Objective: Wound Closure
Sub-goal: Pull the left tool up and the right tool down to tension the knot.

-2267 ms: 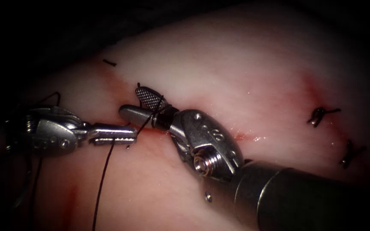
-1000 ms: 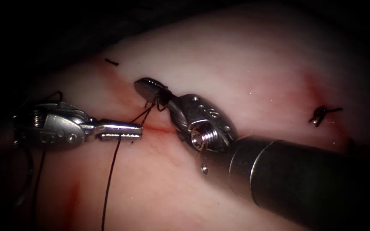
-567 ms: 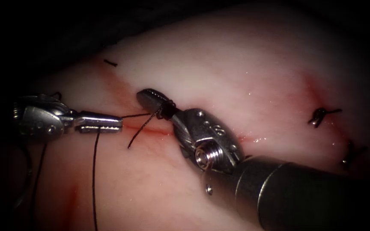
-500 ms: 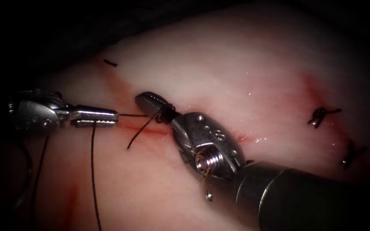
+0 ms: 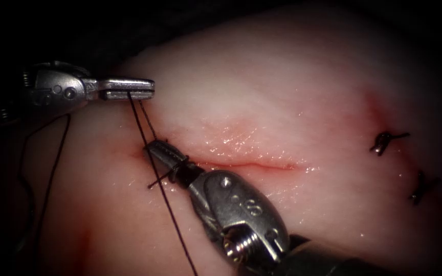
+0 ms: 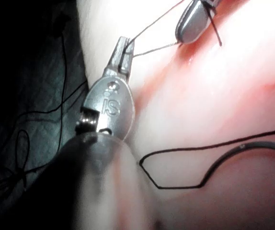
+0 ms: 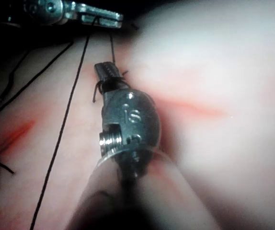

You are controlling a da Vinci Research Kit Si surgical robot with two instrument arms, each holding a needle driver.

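Observation:
My left tool point(image 5: 148, 88) is at the upper left, left of the cut point(image 5: 251, 164), its jaws shut on the dark thread point(image 5: 147, 148). One strand runs down past the right tool, another leads to it. My right tool point(image 5: 155, 149) lies at the cut's left end, jaws shut on the thread, with turns of thread wound round them and a short tail point(image 5: 154, 183) sticking out. In the left wrist view the left jaws point(image 6: 124, 45) pinch the thread, and the curved needle point(image 6: 233, 152) lies free on the tissue point(image 6: 214, 96). The right wrist view has the right jaws point(image 7: 103, 68).
Two finished stitches point(image 5: 384, 139) point(image 5: 419, 185) sit on the tissue's right side. Red fluid marks the cut and the lower left of the tissue point(image 5: 85, 240). Loose thread loops hang over the dark cloth point(image 6: 22, 153) beside the tissue.
The left tool has risen toward the upper left with its thread. The right tool has shifted down and left, its jaws still shut. The strand between them now runs straight.

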